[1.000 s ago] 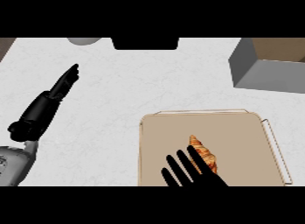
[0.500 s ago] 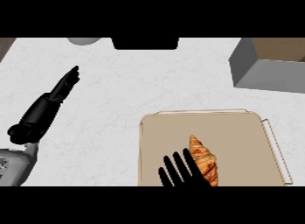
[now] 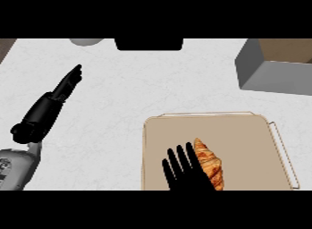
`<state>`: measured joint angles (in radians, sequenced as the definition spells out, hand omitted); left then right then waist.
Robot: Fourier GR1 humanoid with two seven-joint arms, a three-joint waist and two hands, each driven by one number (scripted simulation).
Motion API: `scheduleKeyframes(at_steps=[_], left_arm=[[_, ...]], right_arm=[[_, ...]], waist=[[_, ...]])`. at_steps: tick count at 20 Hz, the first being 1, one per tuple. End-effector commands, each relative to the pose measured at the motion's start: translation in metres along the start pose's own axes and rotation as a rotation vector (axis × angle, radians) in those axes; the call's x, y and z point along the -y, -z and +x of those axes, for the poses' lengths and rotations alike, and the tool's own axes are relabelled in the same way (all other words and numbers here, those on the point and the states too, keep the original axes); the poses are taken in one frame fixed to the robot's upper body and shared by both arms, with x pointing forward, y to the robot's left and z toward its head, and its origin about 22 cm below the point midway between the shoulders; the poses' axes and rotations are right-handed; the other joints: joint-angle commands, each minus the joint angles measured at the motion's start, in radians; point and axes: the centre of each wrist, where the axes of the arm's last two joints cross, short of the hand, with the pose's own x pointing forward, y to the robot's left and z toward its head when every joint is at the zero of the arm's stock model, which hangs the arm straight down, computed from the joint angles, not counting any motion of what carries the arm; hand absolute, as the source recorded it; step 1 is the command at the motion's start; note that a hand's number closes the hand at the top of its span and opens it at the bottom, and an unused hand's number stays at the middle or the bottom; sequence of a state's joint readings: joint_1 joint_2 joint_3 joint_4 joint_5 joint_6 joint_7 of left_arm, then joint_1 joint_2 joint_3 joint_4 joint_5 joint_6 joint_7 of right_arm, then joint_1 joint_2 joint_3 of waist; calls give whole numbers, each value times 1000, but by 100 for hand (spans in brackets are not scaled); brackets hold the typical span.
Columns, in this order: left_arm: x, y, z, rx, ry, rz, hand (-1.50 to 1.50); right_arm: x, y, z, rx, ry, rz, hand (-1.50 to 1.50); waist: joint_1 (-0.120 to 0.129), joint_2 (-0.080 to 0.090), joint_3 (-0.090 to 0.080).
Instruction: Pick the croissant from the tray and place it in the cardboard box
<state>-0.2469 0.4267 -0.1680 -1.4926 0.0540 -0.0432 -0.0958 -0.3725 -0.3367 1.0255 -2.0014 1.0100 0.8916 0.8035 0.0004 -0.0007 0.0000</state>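
Lying on the beige tray (image 3: 250, 134) near the surface's (image 3: 151, 80) near edge, the croissant (image 3: 209, 164) sits a little left of the tray's middle, its pointed end aimed toward the far edge. The right robot hand (image 3: 184, 172) comes in from the near edge with its fingers straight and spread, open and holding nothing; its fingers lie just beside the croissant's left flank, and whether they touch it cannot be told. The cardboard box (image 3: 287, 65) stands at the surface's far right corner, well apart from the tray, its top open. The left robot hand (image 3: 69, 82) rests over the left part of the surface, fingers straight and together, pointing toward the far edge, open and empty. A dark object (image 3: 149, 44) and a pale round object (image 3: 87, 42) sit at the far edge.
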Motion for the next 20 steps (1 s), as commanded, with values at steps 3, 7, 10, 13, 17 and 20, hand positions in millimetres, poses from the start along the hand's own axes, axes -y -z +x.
scheduleKeyframes(at_steps=[3,7,10,13,17,20], left_arm=[[2,-16,0,-7,-6,8,0],[5,17,3,-5,18,-7,0],[6,2,11,-14,-7,2,0],[0,-10,14,-8,2,1,0],[-15,-10,10,0,-1,-7,0],[-8,-7,19,-8,-5,-1,0]], right_arm=[[-22,18,-5,-61,-47,23,-150],[-27,31,-9,-72,-22,-3,-150],[-37,20,1,-32,-10,33,-150],[-62,25,-10,-27,-3,42,-150],[-56,41,-10,-57,-13,55,-150],[-67,43,-18,-95,-36,64,-150]], waist=[[4,0,0],[-2,2,0],[0,0,0],[2,0,1],[2,0,0],[1,0,0]])
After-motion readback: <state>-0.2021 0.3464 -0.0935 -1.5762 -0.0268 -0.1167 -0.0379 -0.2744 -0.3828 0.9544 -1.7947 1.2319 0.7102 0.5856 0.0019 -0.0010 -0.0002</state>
